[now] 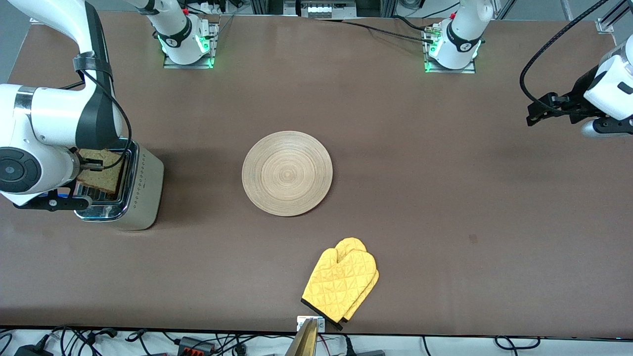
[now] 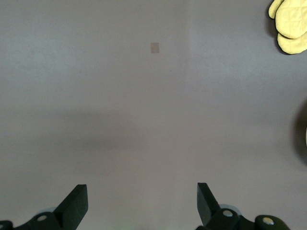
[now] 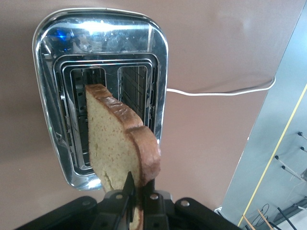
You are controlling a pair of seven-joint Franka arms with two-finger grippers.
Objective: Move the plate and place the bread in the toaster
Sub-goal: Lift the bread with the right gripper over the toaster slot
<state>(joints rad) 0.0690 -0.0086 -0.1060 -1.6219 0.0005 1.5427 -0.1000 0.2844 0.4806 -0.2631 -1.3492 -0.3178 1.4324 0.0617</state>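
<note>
- Light tan bread [image 3: 117,143] with a darker brown crust is gripped on edge by the right gripper [image 3: 136,191], whose jaws are closed tightly on the slice.
- The slice is held upright over the chrome top of the toaster [image 1: 143,190], directly above its slots; whether its lower edge has entered a slot cannot be told.
- The toaster is seen standing at the right arm's end of the table [image 1: 445,173], a white cord [image 3: 225,92] trailing from it across the brown surface.
- The plate [image 1: 287,173], pale wood with fine rings, is found lying flat near the middle of the table, well apart from the toaster and with nothing on it.
- A yellow quilted oven mitt [image 1: 342,283] is seen nearer to the front camera than the plate, close to the table's edge.
- The left gripper [image 2: 142,203] is held waiting above bare table at the left arm's end, its jaws spread wide and gripping nothing.
</note>
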